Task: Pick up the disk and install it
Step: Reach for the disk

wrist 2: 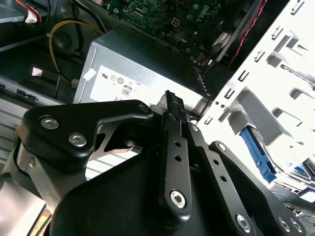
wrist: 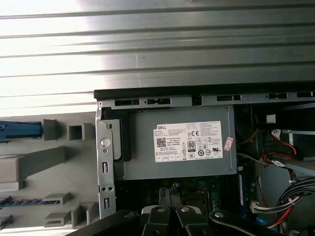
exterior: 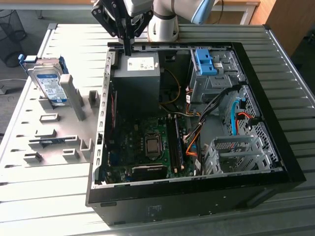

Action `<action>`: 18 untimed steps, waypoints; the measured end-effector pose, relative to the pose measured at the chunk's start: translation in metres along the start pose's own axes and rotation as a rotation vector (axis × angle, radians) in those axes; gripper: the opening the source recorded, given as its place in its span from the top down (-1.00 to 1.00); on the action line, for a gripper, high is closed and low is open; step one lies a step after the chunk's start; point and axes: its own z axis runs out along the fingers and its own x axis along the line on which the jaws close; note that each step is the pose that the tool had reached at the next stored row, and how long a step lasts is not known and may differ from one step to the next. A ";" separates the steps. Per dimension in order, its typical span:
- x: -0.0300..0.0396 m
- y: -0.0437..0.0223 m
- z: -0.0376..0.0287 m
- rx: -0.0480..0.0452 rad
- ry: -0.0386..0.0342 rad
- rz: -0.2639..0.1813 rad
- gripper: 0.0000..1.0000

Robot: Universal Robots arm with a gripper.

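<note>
Disk [exterior: 49, 84] is seen upright in the rack [exterior: 59, 133], well off to the exterior view's left of the clenched, empty claw [exterior: 128, 51].

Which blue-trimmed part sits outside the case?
The disk, propped in the grey rack at the exterior view's left; the blue bracket sits atop the drive cage inside the case.
</note>
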 end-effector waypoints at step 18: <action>0.0035 -0.0003 0.0006 0.0001 0.0000 0.000 0.79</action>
